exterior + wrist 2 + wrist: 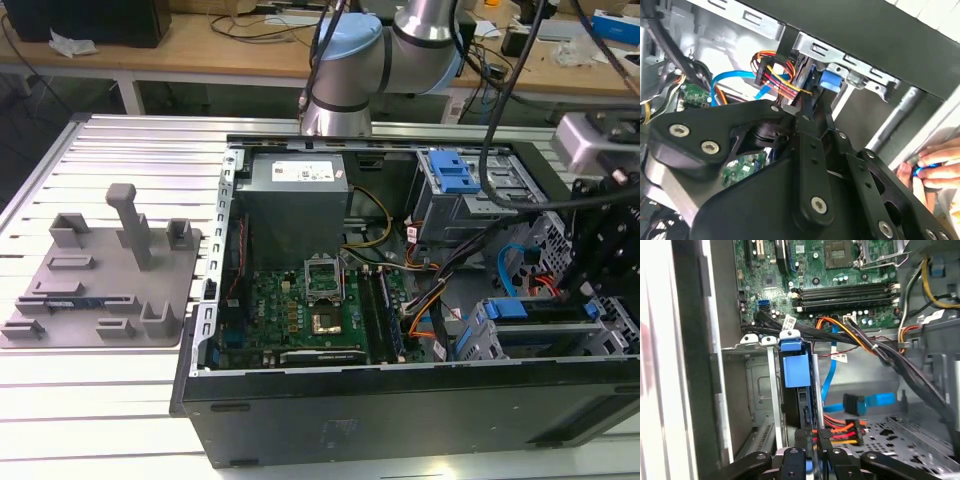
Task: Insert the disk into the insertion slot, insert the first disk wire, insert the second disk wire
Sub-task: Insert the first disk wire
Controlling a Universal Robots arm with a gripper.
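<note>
The disk [792, 367] sits in the slot [760, 385], toward the worktop's edge at the exterior view's right. The end effector [812, 455] pinches the black plug of the red-and-yellow wire [840, 430] just beside the disk. I'd keep the plug square to its socket and press straight and gently, clear of the blue cable [875, 401].
</note>
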